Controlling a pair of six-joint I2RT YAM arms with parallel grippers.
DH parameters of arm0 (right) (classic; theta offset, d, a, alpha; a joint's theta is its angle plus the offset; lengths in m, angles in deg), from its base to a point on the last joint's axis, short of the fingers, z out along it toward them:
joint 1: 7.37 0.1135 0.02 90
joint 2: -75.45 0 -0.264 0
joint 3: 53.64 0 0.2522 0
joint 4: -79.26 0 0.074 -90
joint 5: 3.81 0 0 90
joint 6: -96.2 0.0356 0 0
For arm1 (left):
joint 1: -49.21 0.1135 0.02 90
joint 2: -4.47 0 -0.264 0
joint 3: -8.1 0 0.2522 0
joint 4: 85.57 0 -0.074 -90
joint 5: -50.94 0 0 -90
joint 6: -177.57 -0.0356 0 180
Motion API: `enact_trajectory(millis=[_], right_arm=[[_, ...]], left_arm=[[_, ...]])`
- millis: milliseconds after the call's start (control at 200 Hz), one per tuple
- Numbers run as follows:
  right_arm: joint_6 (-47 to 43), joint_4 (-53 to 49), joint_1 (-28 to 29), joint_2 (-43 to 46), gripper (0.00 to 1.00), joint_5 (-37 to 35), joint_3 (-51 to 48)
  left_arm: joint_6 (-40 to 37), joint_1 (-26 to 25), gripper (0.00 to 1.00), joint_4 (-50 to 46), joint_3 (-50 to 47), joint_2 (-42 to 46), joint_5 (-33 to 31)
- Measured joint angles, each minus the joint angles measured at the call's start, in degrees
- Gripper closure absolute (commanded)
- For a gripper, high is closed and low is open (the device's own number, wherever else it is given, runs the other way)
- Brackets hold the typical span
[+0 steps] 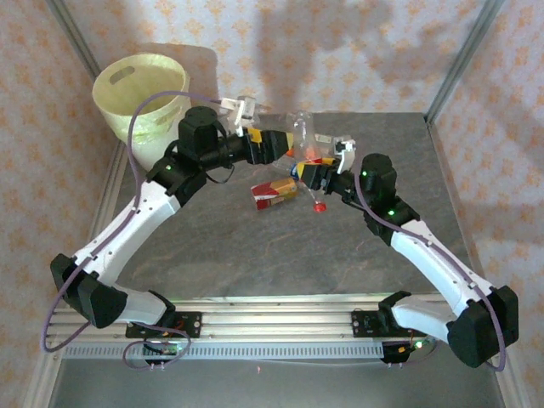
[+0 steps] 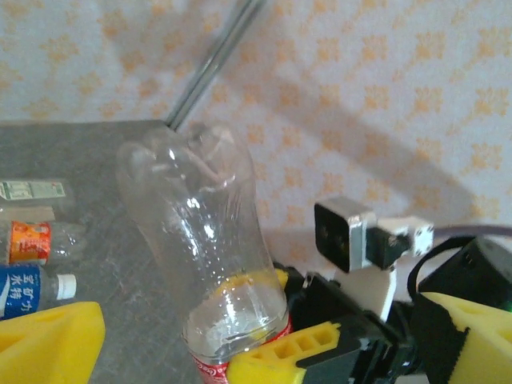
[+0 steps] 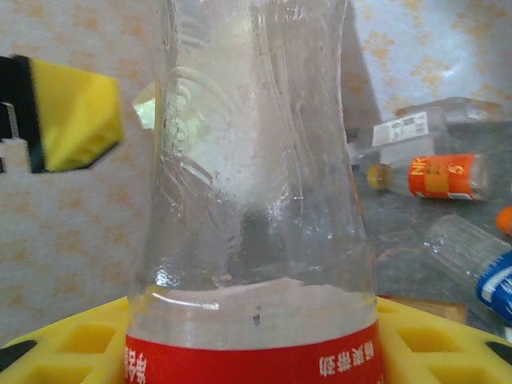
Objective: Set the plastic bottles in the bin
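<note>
Top view: the right gripper [image 1: 306, 168] is clenched on the red-label bottle [image 1: 301, 134], roughly upright near 12 o'clock. The left gripper [image 1: 287, 150] is spread wide at the bottle's 9 o'clock and the bin [image 1: 110, 110] sits off at 10 o'clock, so we read this as a handover. Left wrist view: the bottle sits near the middle, lined up between the two yellow fingers, so we'd push further around the clear body before closing. Right wrist view: yellow pads [image 3: 72, 344] hug the label at 6 o'clock and spare bottles [image 3: 436, 176] lie at 3 o'clock; we'd release only once the left has squeezed.
</note>
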State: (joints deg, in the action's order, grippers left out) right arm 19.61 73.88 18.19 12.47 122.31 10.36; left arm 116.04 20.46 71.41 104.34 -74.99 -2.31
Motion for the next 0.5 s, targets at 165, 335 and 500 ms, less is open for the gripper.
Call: enact_trajectory(millis=[165,335,500], right_arm=[[0.13,1.03,0.83,-1.18,0.45,3.91,1.29],[0.0,1.07,3.1,-2.4,0.45,5.29,2.51],[-2.01,-0.24,4.83,-2.8,0.45,3.8,3.52]], left_arm=[[1.55,-0.13,0.0,2.36,-0.02,-3.1,0.2],[5.14,-0.42,0.0,6.71,-0.02,-7.04,0.87],[6.08,-0.9,0.13,6.21,0.87,-9.57,-1.03]])
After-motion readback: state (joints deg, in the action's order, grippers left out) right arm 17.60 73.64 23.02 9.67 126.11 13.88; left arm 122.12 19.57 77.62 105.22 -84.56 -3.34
